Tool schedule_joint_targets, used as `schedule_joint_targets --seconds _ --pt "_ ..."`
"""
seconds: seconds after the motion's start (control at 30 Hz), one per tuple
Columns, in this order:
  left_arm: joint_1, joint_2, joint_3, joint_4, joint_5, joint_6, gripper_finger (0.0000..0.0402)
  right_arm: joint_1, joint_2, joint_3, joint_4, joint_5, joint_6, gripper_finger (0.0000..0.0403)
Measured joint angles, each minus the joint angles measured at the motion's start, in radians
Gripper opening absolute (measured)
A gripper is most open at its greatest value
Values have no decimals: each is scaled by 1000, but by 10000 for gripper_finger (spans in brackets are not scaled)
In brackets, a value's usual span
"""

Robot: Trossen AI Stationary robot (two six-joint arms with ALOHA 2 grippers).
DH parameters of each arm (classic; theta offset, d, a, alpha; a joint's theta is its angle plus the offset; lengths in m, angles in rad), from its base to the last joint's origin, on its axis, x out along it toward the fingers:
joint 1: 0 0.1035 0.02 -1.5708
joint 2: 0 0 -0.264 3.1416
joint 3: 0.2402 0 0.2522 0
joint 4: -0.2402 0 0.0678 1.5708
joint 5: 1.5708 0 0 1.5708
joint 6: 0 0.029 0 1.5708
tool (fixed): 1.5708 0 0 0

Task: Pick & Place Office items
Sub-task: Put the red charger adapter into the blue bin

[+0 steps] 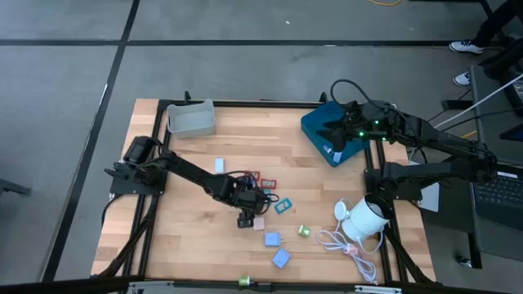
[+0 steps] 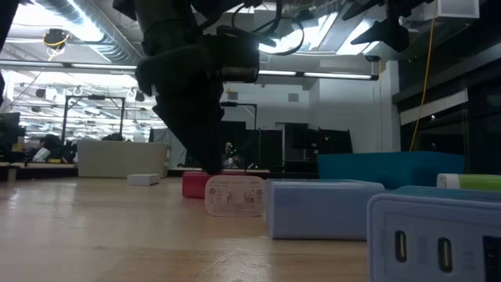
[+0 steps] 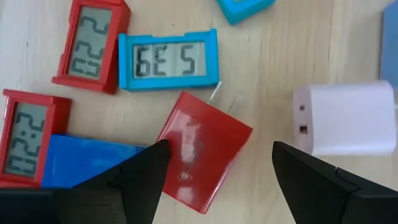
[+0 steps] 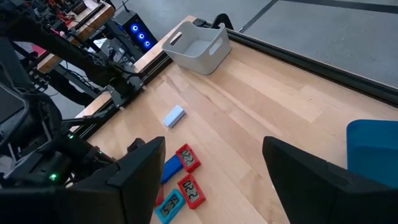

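My left gripper [image 3: 217, 155] is open and points down at mid-table [image 1: 248, 214]. Its fingers stand on either side of a red plug block [image 3: 202, 149] that lies flat on the wood, metal prongs pointing away. Whether the nearer finger touches the block's edge, I cannot tell. Beside it lie a pale pink charger [image 3: 348, 121], two red clocks [image 3: 90, 43], a light blue clock [image 3: 168, 60] and a dark blue block [image 3: 87, 162]. In the low view the gripper [image 2: 205, 160] comes down at the red block [image 2: 194, 185]. My right gripper [image 4: 211, 149] is open, waiting above the blue tray [image 1: 331, 135].
A grey tray [image 1: 192, 120] stands at the far left of the table. A white round object [image 1: 365, 219] with a coiled cable [image 1: 343, 242] lies near the right edge. Light blue blocks [image 1: 271, 239], a teal piece [image 1: 283, 206] and a green piece [image 1: 303, 232] are scattered near the gripper.
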Motion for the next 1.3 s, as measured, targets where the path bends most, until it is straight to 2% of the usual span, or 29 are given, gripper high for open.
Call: schedule_joint_targets --seconds 0.33,0.57,0.7,1.03,1.3 --pt "3 -3 75 -35 17 103 281 0 0 0 2 0 17 277" --pt "13 22 51 -78 63 220 281 0 0 0 2 0 18 277" --pt "14 38 53 -79 25 291 281 0 0 0 2 0 15 277" --pt "36 42 155 -120 1 329 281 0 0 0 2 -15 9 277" --pt "70 43 119 -130 12 362 281 0 0 0 5 -15 0 277"
